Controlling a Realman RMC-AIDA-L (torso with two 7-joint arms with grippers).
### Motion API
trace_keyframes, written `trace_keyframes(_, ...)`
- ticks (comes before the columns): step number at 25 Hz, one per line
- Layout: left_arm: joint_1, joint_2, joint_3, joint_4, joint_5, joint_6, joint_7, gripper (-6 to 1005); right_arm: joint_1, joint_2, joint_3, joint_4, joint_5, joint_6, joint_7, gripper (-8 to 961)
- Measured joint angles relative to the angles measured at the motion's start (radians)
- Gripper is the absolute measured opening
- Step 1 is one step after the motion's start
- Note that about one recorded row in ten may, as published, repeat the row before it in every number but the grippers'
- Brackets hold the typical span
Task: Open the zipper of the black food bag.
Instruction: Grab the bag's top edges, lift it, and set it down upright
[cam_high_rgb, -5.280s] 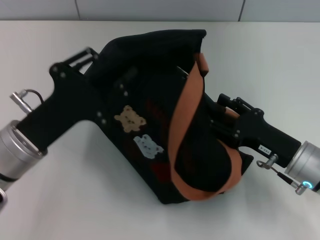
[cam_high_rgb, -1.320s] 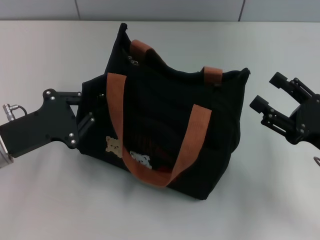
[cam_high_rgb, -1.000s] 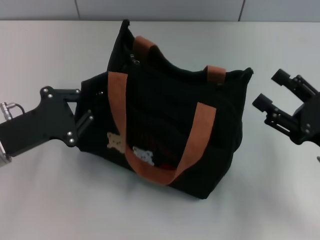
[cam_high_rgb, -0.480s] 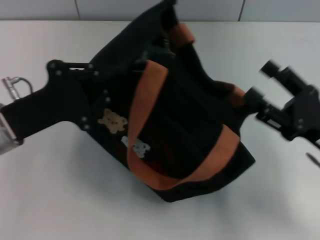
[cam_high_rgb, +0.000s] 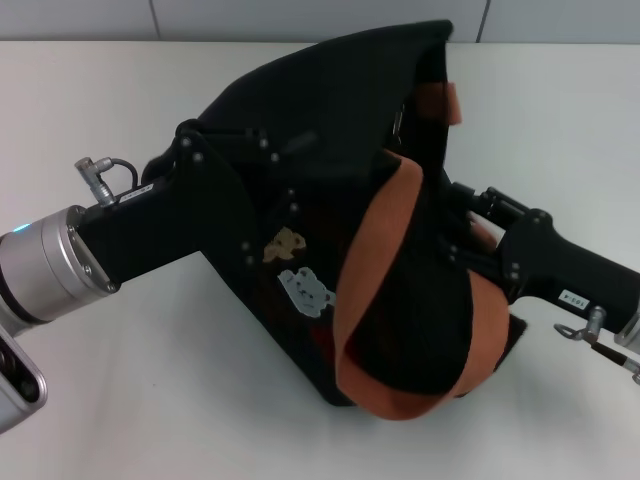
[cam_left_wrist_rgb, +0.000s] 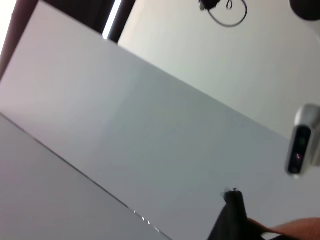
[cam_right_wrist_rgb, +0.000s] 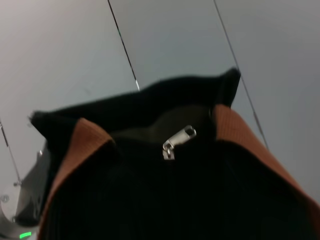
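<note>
Black food bag (cam_high_rgb: 330, 230) still slumped mid-frame, pinned between left gripper (cam_high_rgb: 215, 200) and right gripper (cam_high_rgb: 470, 235). Finger spread impossible to tell on left gripper, wide on right gripper. Zipper (cam_right_wrist_rgb: 177, 141) pull exposed centre of right wrist view, ungrasped.

Your head view looks forward and down on the tabletop (cam_high_rgb: 120, 400), taking in the whole black food bag (cam_high_rgb: 330, 150). Your right wrist view sits close against that same bag's top edge. Your left wrist view faces up toward pale wall panels.
</note>
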Motion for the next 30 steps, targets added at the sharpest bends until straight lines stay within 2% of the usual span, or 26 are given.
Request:
trace_keyframes(4, 0.001, 0.002, 0.001, -0.022, 0.000, 0.005, 0.022, 99, 0.001, 0.000, -0.012, -0.007, -0.013, 0.026, 0.012, 838)
trace_keyframes(7, -0.002, -0.002, 0.074, -0.062, 0.009, -0.014, 0.205, 99, 0.005, 0.002, -0.014, -0.007, -0.014, 0.062, 0.008, 838)
trace_keyframes(11, 0.012, -0.003, 0.091, -0.120, 0.007, -0.063, 0.302, 99, 0.040, 0.006, -0.014, 0.007, -0.012, 0.111, 0.002, 838)
trace_keyframes(21, 0.026, -0.005, 0.104, -0.192, 0.032, -0.102, 0.383, 100, 0.096, 0.010, 0.000, 0.022, 0.002, 0.185, -0.005, 838)
trace_keyframes(25, 0.026, -0.006, 0.109, -0.195, 0.036, -0.116, 0.384, 100, 0.018, 0.004, 0.035, 0.004, 0.012, 0.080, -0.028, 836)
trace_keyframes(27, 0.026, -0.006, 0.110, -0.196, 0.037, -0.121, 0.384, 100, -0.055, 0.003, 0.124, -0.007, 0.014, -0.032, -0.058, 835)
trace_keyframes(30, 0.026, -0.006, 0.110, -0.198, 0.037, -0.127, 0.384, 100, -0.091, 0.002, 0.181, -0.004, 0.014, -0.113, -0.065, 834)
